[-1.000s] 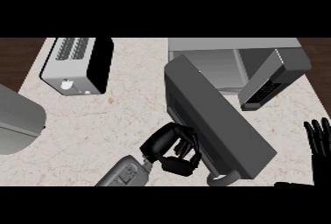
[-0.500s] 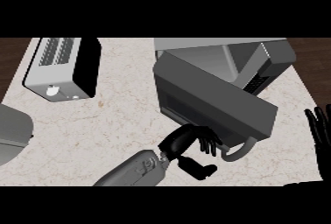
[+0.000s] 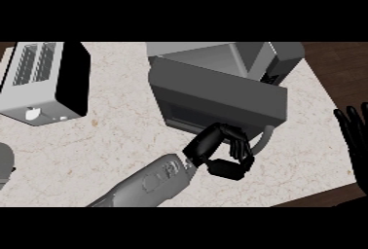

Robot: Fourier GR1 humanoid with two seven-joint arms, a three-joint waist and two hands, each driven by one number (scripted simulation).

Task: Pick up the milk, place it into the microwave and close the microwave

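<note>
Can't see the milk, guessing it's in the microwave, my left robot hand curled against its half-shut door, only closing left.

Toaster lies left of microwave on counter, left hand before it.

**Counter**: pale veined stone, matt. **Microwave**: smooth grey metal with a satin finish. Its door has a darker, faintly glossy window. **Toaster**, far left corner of the counter: light metal top, black matt side. **Left hand** and **right hand**: smooth black plastic with a slight sheen. **Forearm**: smooth grey.
</note>
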